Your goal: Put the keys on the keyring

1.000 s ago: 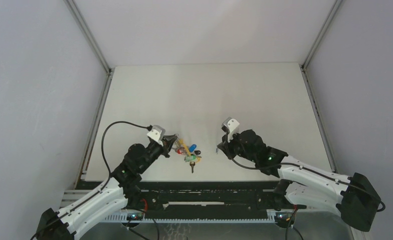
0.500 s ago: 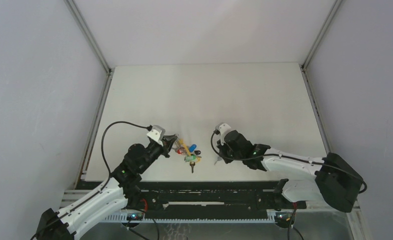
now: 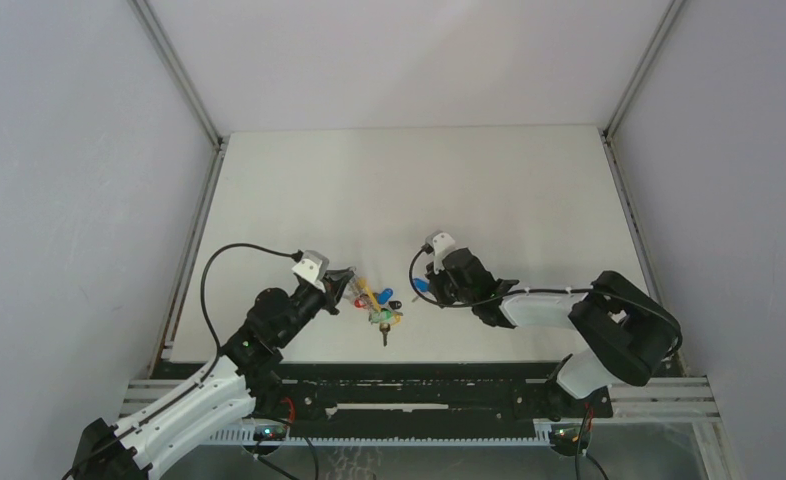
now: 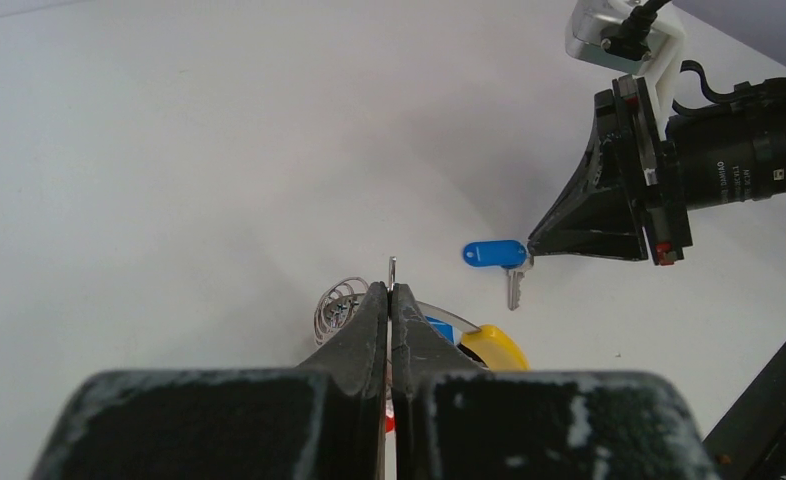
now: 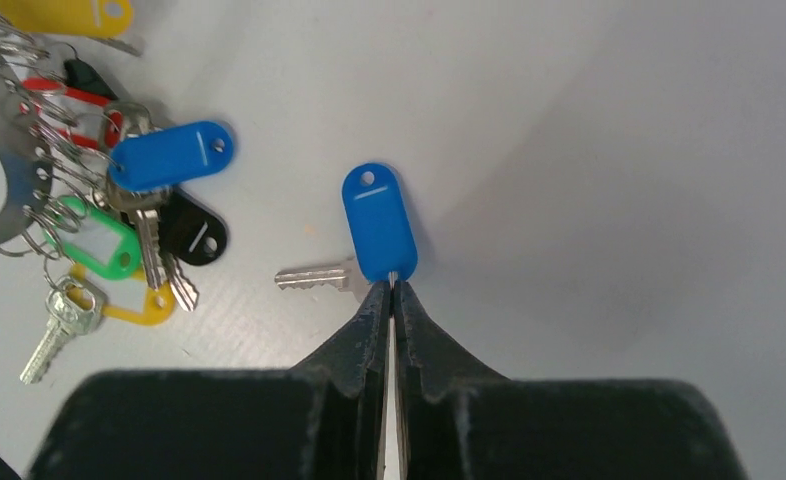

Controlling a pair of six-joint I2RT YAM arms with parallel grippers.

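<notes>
Evidently the left gripper (image 4: 390, 292) is serving as the anchor. Its fingers are clamped tight on a thin wire end of the keyring (image 4: 337, 305), which pokes out past the tips, presumably so the opening stays presented. Most of the keys (image 5: 159, 160), with blue, green, black, yellow and red heads, lie bunched and seemingly threaded on that ring, at the near side of the table (image 3: 419, 180), left of centre. One loose blue key (image 5: 379, 225) lies flat just right of the bunch. The right gripper (image 5: 390, 290) is clenched too, its tips set where the blue head meets the metal blade. Whether it has actually nipped the key, I can't tell. My guess is it means to bring that key over to the ring.
</notes>
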